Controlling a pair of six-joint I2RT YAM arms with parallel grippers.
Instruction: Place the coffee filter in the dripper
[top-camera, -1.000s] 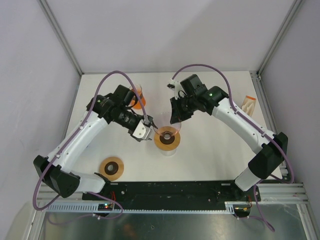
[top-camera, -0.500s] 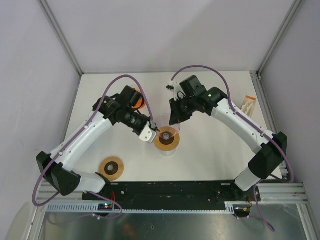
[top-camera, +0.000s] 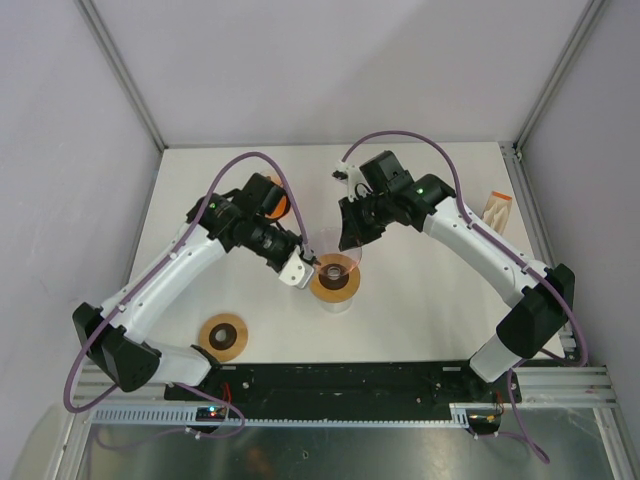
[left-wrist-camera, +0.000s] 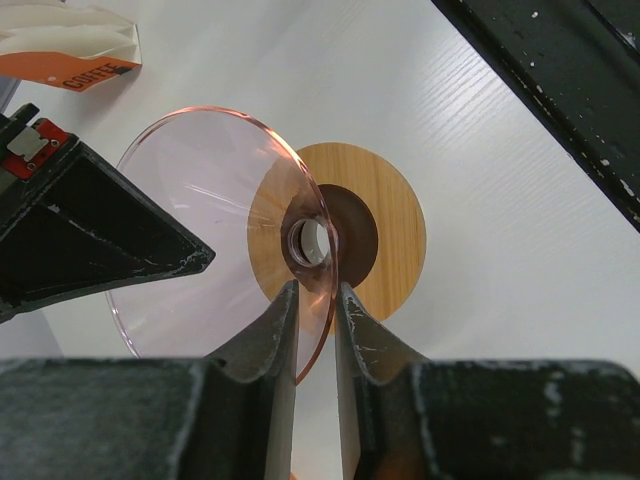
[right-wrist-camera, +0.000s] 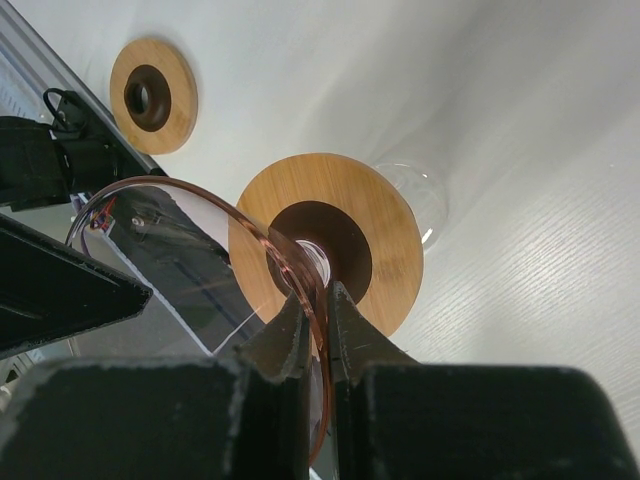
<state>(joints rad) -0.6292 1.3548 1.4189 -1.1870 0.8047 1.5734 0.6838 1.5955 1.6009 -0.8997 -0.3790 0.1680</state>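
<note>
The clear pink-tinted dripper (top-camera: 340, 262) stands with its neck in a round wooden collar (top-camera: 335, 286) at the table's middle. My left gripper (top-camera: 309, 265) comes at it from the left; in the left wrist view (left-wrist-camera: 316, 290) its fingers pinch the dripper's rim (left-wrist-camera: 300, 190). My right gripper (top-camera: 351, 243) reaches in from behind; in the right wrist view (right-wrist-camera: 318, 296) it is shut on the rim (right-wrist-camera: 290, 255) opposite. The coffee filters (top-camera: 497, 208) lie in a pack at the table's right edge, also in the left wrist view (left-wrist-camera: 70, 45). No filter is in the dripper.
A second wooden collar (top-camera: 223, 336) lies near the front left, also in the right wrist view (right-wrist-camera: 153, 95). An orange object (top-camera: 277, 203) sits behind my left arm. A clear glass (right-wrist-camera: 420, 200) shows under the first collar. White walls and metal posts surround the table.
My left arm barely moved and closed its gripper on the dripper's rim. The right arm and the dripper have hardly moved.
</note>
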